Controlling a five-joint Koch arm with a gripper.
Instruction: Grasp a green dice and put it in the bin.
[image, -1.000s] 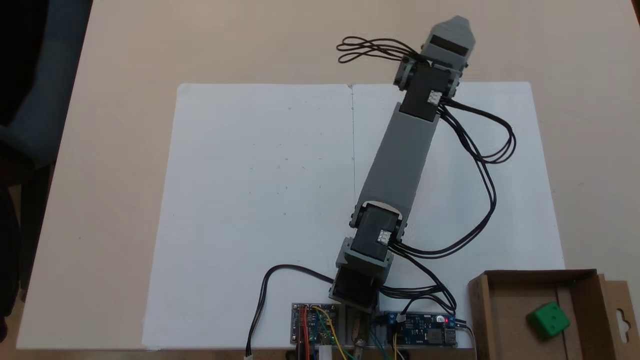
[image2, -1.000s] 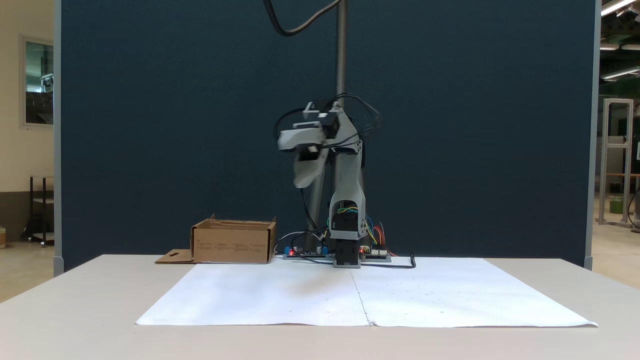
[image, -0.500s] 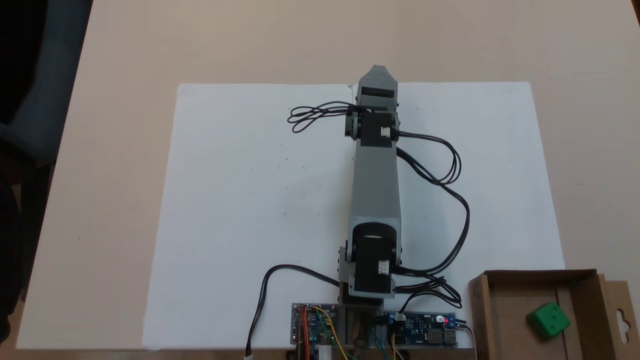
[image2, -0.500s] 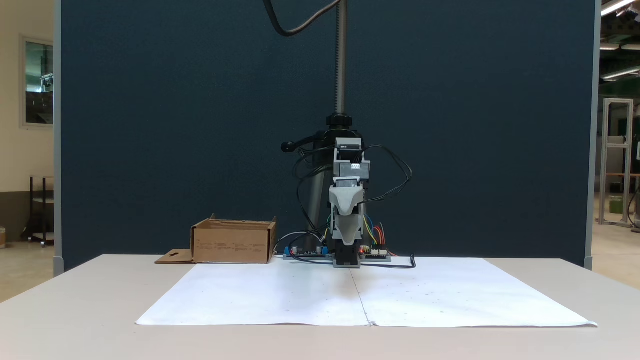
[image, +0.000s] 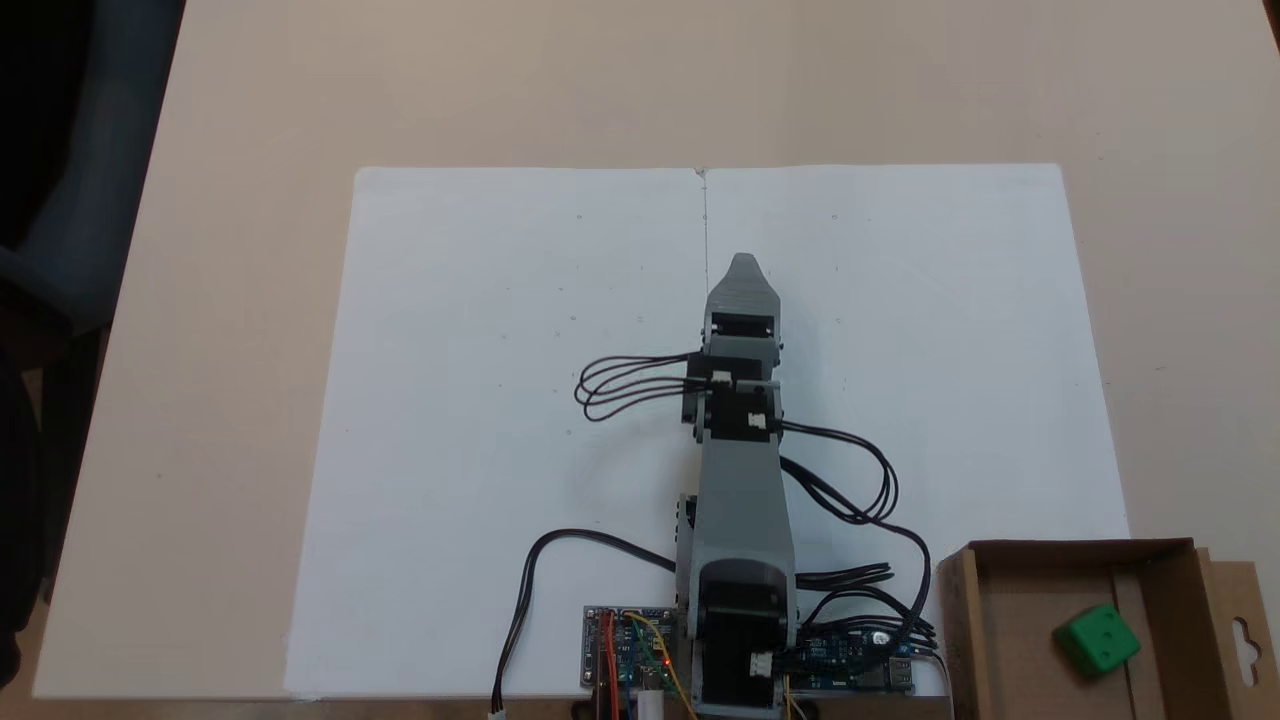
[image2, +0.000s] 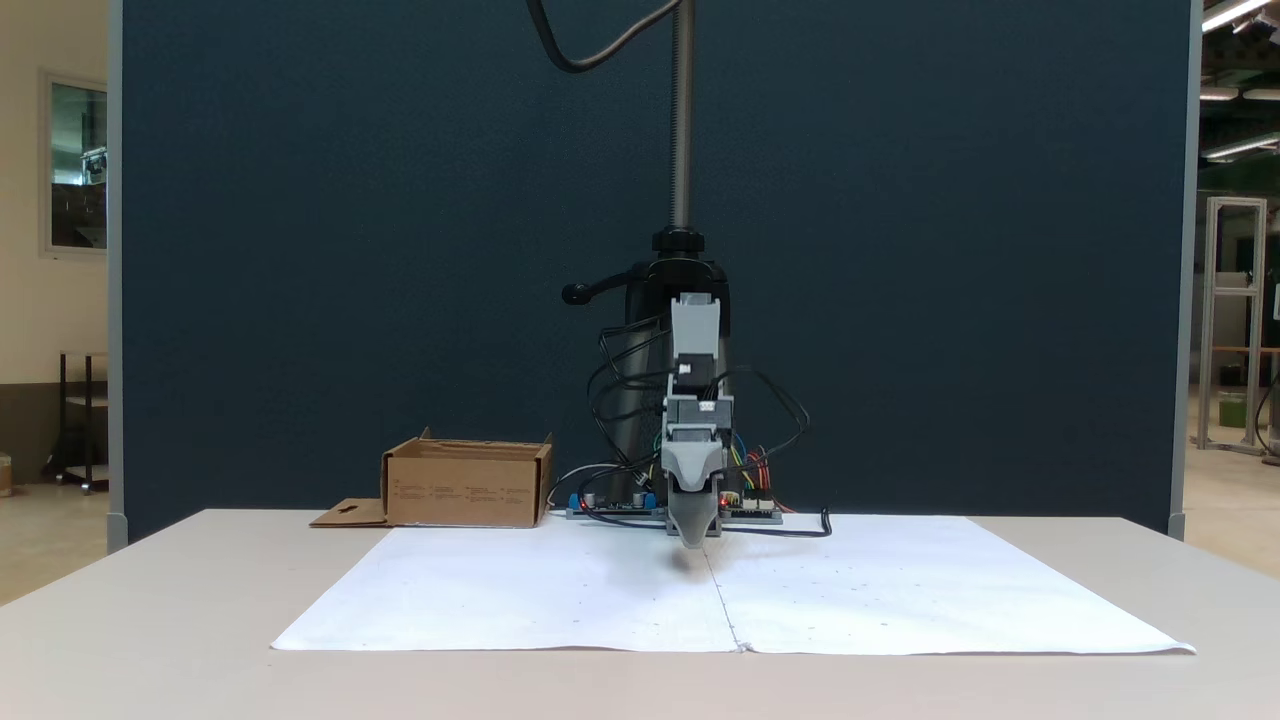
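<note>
- Green dice (image: 1098, 639) sat inside the bin (image: 1000, 620), toward its right wall in the top-down fixed view, one face with pips up.
- Bin stood at the tabletop (image: 250, 120) corner beside the arm's base, on a corner of the white paper sheet (image: 500, 350); flap with hang-hole lay flat outboard (image: 1243, 630).
- Gripper (image2: 692, 540) pointed forward over the sheet's centre seam, close to the paper in the front fixed view; tip also seen from above (image: 742, 268).
- Carried nothing visible. Fingers' state: part open.
- Arm folded back over its base, well apart from the bin.
- Controller boards (image: 628, 650) and cables (image: 620, 385) at the base edge, clear of the bin.
- Judged step: place already done, dice in bin; arm still moving toward a rest pose.
- Judged next move: nothing left for the dice; at most settle the arm and hold clear of the cables. No second dice seen on the sheet.
</note>
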